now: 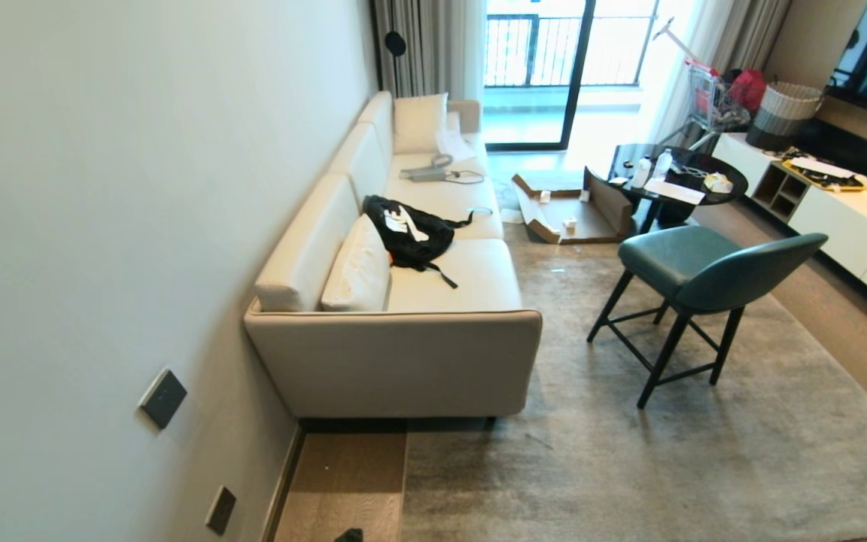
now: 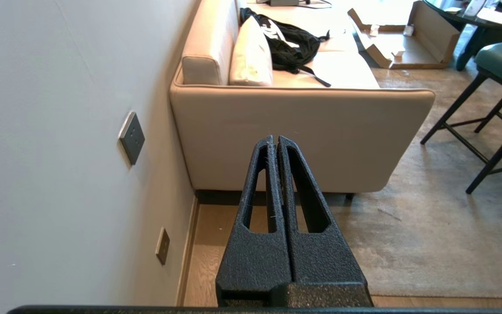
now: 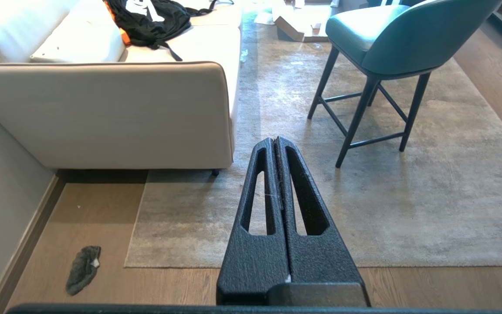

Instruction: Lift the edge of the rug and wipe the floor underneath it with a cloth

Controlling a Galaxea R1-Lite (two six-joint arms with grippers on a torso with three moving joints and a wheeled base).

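The cloth (image 3: pixel 83 269) lies on the bare floor (image 3: pixel 103 209) near the wall, just off the rug's corner (image 3: pixel 135 257), its long axis running roughly along the wall. Both the left gripper (image 2: pixel 276 140) and right gripper (image 3: pixel 275 141) hang well above, fingers pressed together and empty. Judging by the side, the left arm is nearer the cloth.

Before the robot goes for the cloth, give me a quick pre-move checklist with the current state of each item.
1. Cloth lying free on the floor, beside the wall: ok.
2. Rug edge flat, corner uncovered: ok.
3. Left tool shut, holding nothing: ok.
4. Right tool shut; must open before grasping: not ok.
5. Chair stands on the rug, away from the near corner: ok.
6. Dirt under the rug: cannot tell.
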